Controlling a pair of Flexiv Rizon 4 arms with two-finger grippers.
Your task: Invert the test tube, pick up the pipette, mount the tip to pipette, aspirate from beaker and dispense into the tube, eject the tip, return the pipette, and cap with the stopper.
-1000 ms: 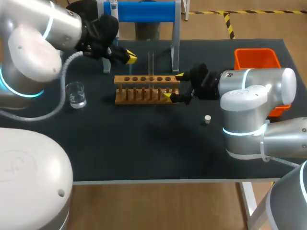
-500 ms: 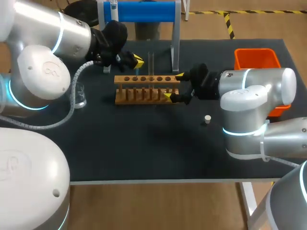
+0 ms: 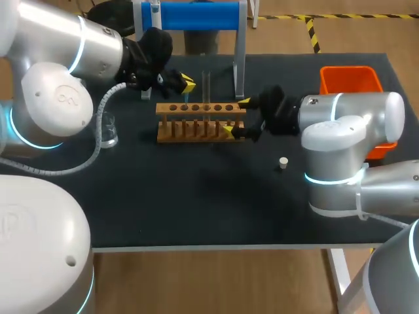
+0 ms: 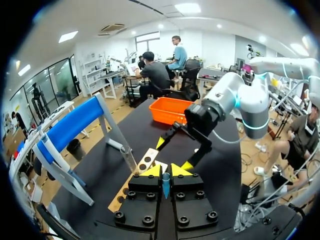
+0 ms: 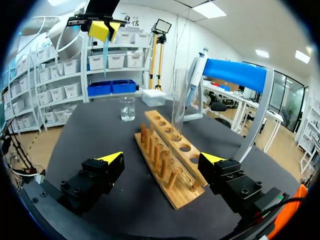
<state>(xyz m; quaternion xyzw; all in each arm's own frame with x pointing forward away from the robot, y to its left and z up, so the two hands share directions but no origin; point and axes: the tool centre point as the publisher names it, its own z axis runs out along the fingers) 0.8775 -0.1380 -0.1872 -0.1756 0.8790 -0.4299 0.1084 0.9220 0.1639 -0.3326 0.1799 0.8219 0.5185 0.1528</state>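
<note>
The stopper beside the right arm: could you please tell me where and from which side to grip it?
Grip the stopper across its round sides, coming straight down from above: it seems to stand upright on the table, with free space all around it.

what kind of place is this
Probably a lab bench set up for robot trials: a wooden test tube rack holding an upright glass tube, a beaker, and a pipette hung on a blue stand, on a black table. The left gripper holds a blue pipette tip.
</note>
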